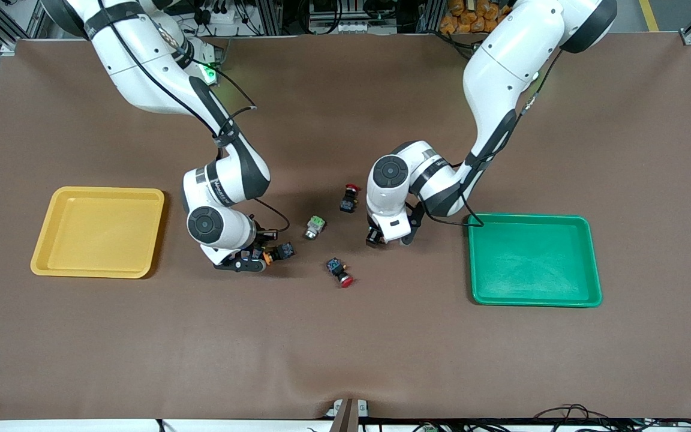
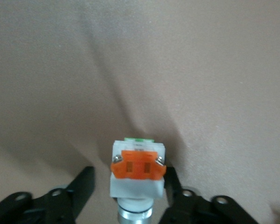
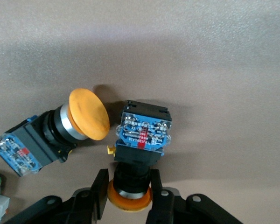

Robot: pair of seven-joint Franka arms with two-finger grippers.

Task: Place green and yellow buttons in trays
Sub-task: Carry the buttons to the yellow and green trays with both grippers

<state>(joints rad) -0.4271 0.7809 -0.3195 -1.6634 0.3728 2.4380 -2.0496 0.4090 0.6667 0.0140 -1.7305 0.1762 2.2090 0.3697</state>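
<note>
My right pincer (image 3: 128, 193) clamps the black-bodied yellow-capped button (image 3: 139, 154); its twin (image 3: 56, 133), at ten o'clock, probably stays put on lifting.

A brown mat (image 1: 345, 336) is covering the whole table, lying flat along its edge nearest the front camera, where a small bracket (image 1: 348, 411) is sitting at the middle. Aluminium frame posts (image 1: 273, 15) and dark cables (image 1: 219, 12) are running along the top. Orange items (image 1: 471, 15) are piling up there, over grey flooring.
</note>
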